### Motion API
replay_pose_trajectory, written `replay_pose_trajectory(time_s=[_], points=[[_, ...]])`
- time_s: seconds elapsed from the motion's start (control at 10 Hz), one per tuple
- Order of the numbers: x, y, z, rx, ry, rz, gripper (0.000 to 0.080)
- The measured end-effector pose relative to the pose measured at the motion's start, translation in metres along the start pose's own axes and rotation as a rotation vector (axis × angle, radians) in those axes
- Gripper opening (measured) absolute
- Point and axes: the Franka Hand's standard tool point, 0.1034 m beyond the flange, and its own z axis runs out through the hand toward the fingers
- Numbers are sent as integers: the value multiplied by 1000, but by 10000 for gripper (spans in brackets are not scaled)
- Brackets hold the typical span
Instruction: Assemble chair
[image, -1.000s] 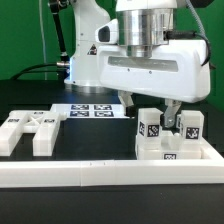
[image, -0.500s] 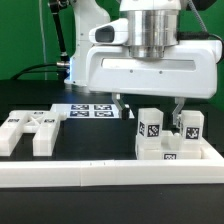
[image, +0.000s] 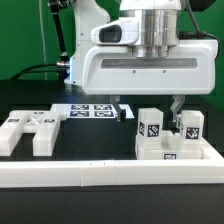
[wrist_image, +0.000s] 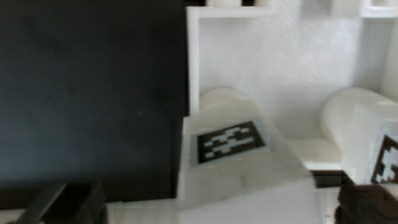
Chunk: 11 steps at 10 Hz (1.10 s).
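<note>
A part-built chair piece (image: 166, 150) stands at the exterior view's right, against the border rail. It is a low white base with two upright posts, each with a square tag (image: 152, 128). My gripper (image: 150, 108) hangs just above and behind the posts, open and empty, with its fingers (image: 123, 110) spread wider than the nearer post. In the wrist view the tagged post (wrist_image: 228, 145) lies between the dark fingertips (wrist_image: 63, 205), and the second post (wrist_image: 365, 120) is beside it. Loose white chair parts (image: 44, 130) lie at the exterior view's left.
The long white L-shaped border rail (image: 90, 173) runs along the front and turns up at the right. The marker board (image: 92, 110) lies flat behind the parts. The robot base stands behind.
The gripper fingers have stayed open and the hand has turned. The chair parts have not moved.
</note>
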Motion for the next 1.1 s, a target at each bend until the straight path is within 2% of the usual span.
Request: replay_pose_trajectory(time_s=[0.2,0.3,0.4,0.5,0.8,1.1], points=[[0,0,0,0,0,-10,640],[0,0,0,0,0,-10,464],[0,0,0,0,0,4,464],[0,0,0,0,0,15,289],[0,0,0,1,-1,151,289],[-1,-2,1,10,-4,522,289]])
